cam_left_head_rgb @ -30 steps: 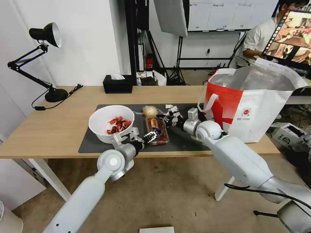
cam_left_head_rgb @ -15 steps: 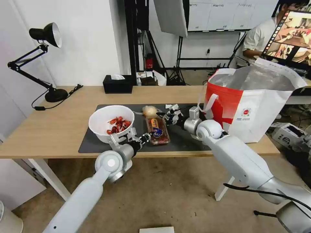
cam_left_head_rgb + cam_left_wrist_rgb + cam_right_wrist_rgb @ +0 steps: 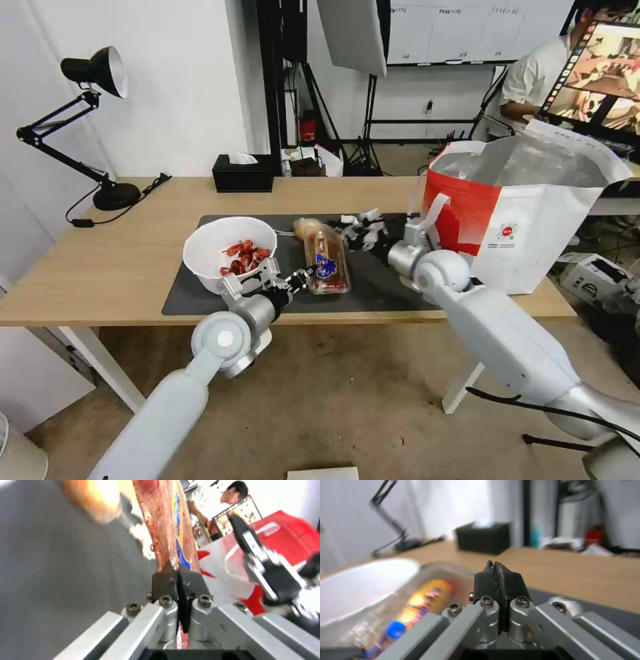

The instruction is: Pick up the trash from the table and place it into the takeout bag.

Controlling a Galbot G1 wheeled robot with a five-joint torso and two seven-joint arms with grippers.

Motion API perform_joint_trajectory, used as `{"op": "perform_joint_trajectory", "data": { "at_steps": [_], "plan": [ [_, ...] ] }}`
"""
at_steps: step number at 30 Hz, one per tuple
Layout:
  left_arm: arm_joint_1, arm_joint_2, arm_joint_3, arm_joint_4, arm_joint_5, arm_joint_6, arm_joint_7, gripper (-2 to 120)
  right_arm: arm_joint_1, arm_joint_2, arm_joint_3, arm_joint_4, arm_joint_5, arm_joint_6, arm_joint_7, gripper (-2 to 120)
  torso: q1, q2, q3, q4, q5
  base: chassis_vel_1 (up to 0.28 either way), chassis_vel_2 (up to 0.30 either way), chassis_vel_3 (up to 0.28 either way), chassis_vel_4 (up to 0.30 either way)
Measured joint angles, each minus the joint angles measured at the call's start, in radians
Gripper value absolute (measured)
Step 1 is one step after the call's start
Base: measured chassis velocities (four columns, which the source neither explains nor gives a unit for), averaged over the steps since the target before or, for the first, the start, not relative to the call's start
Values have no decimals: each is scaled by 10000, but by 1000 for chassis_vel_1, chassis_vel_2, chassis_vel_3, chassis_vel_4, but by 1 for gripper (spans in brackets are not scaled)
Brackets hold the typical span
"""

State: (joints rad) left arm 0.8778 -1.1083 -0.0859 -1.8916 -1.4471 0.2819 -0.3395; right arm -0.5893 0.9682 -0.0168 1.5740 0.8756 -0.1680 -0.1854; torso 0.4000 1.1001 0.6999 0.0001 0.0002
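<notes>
Over a light-wood surface (image 3: pixel 133 260), only the left claw is pinching the crinkled clear plastic tray (image 3: pixel 326 259): left claw (image 3: pixel 301 277) clamped on its near edge, right claw (image 3: pixel 360 235) closed beyond it.

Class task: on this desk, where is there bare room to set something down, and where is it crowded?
Bare wood lies between the lamp base and white bowl, and behind the mat beside the tissue box. Crowded: mid-mat, where the left gripper grips the clear tray.

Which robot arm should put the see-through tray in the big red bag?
Probably left. The left gripper is shut on the near end of the tray. The right gripper is nearer the bag, but shut beside the tray, not on it.
</notes>
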Motion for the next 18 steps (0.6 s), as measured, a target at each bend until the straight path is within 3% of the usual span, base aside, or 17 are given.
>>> {"op": "perform_joint_trajectory", "data": {
  "at_steps": [2, 3, 10, 18],
  "plan": [
    [-129, 102, -23, -62, 199, -112, 66, 0, -1033, -397, 860, 884, 121, 131, 380, 0, 0, 0, 0, -2, 0, 0, 0, 0, 0],
    [-129, 102, -23, -62, 199, -112, 66, 0, -1033, -397, 860, 884, 121, 131, 380, 0, 0, 0, 0, -2, 0, 0, 0, 0, 0],
    [-1037, 430, -32, -81, 1432, -643, 599, 0, -4538, -1417, 2712, 3871, -359, 1028, 1673, 0, -2, 0, 0, 0, -6, 0, 0, 0, 0],
    [-2239, 470, 249, 124, 1621, -821, 828, 0, -7473, -978, 4117, 5192, -2232, 1776, 2286, 0, -2, -1, 0, 0, -1, 0, 0, 0, 0]
  ]
}}
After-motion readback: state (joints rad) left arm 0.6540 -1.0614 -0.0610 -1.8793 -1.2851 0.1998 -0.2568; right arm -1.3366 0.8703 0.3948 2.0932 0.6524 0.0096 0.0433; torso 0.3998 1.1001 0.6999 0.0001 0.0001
